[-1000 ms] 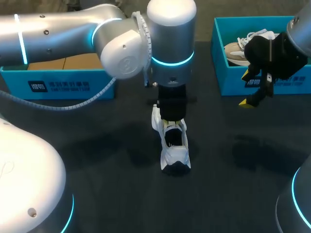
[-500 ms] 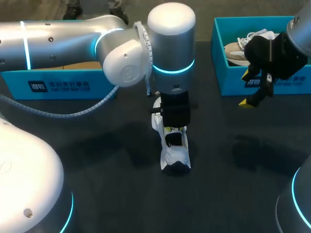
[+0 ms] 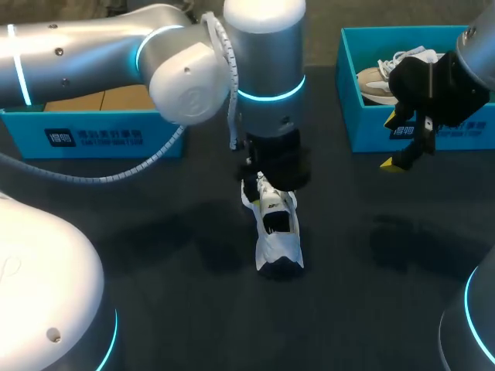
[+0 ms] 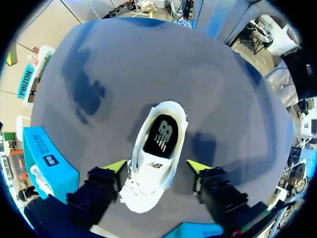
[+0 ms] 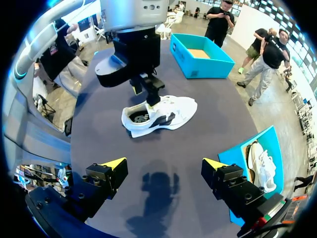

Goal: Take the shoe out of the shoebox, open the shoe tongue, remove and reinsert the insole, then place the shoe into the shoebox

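A white shoe (image 3: 278, 246) lies on the dark table, heel toward the front edge, with a black insole (image 4: 161, 135) showing in its opening. My left gripper (image 4: 156, 167) hangs right over the shoe's toe end, open, one yellow tip on each side of the laces and not pinching it. In the head view the left gripper (image 3: 271, 189) hides the toe. My right gripper (image 3: 393, 144) is open and empty, held above the table in front of the right shoebox (image 3: 371, 135). From the right wrist view the shoe (image 5: 166, 115) lies ahead of the right gripper (image 5: 164, 164).
The right blue shoebox holds a beige shoe (image 3: 377, 83). A second blue box (image 3: 93, 137) with a brown cardboard lining stands at the back left, behind my left arm. Bare dark table surrounds the white shoe.
My left gripper's fingers have spread apart over the shoe's toe end and its wrist has shifted slightly. The shoe and the right arm have stayed where they were.
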Controlling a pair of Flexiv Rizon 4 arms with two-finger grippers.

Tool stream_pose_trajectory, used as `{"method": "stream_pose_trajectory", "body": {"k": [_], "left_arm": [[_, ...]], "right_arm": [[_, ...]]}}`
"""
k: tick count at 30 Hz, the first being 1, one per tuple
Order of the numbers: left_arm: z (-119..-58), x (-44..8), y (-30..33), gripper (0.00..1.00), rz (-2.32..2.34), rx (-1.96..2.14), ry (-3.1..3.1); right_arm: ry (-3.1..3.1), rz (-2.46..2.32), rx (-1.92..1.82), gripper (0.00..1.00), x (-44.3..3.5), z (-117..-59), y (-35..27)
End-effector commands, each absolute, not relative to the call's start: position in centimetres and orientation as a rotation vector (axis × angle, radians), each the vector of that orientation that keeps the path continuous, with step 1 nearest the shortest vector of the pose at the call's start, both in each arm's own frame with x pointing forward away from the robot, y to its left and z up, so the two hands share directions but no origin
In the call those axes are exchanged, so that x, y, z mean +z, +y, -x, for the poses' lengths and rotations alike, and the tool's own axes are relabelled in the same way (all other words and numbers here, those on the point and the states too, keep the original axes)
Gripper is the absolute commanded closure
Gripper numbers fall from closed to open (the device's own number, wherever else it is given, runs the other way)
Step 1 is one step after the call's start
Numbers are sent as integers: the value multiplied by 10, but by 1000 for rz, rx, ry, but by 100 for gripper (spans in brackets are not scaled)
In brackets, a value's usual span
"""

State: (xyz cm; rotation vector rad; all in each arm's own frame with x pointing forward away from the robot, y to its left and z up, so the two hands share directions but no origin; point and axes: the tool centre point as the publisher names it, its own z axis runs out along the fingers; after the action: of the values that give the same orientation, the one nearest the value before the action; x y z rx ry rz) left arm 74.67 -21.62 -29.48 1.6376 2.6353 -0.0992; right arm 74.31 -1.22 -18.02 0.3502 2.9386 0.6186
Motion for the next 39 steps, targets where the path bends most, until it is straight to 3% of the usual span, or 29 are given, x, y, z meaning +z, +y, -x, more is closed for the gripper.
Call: {"method": "stream_pose_trajectory", "body": {"k": [1, 9, 18, 29, 39], "left_arm": [[-747, -295, -213, 0, -1638, -108, 2632], [-747, -295, -213, 0, -1638, -108, 2632], [-738, -271, -194, 0, -879, -79, 2899], [-701, -258, -188, 0, -354, -115, 2963], [-667, -276, -198, 0, -82, -146, 2968]], "right_arm": [[2939, -353, 614, 0, -181, -744, -11], [2939, -353, 614, 0, -181, -744, -11], [2939, -353, 614, 0, -181, -744, -11], [2939, -353, 614, 0, -181, -744, -11], [2939, -353, 614, 0, -181, -744, -11]]}}
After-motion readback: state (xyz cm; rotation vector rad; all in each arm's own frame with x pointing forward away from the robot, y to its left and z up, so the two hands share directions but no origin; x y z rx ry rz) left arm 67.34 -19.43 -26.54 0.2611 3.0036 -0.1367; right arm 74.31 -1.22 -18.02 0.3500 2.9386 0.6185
